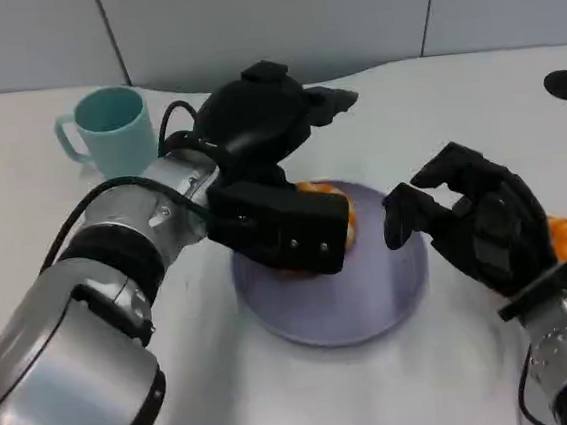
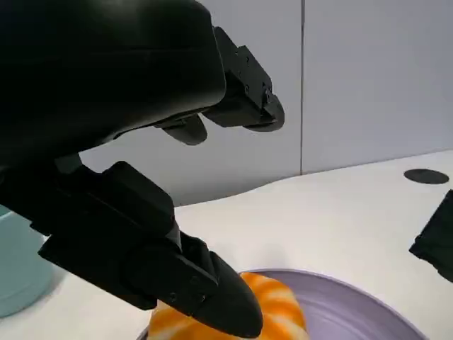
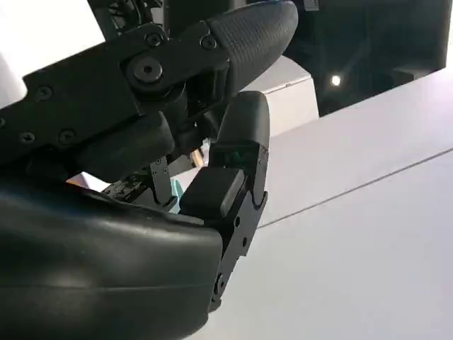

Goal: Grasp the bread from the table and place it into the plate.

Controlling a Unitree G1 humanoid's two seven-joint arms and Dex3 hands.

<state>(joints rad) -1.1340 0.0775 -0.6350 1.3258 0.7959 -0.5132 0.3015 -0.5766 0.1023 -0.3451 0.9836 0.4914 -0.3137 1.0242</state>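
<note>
Head view: teal mug (image 1: 110, 128) beyond plate (image 1: 373, 304)

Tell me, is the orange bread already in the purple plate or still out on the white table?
In. The orange bread lies inside the purple plate, under the left hand.

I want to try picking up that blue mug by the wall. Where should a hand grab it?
Probably by the handle, which sticks out on the mug's side away from the plate. The mug stands upright, and the left hand hovers over the plate beside it, so coming from the open handle side looks easiest.
</note>
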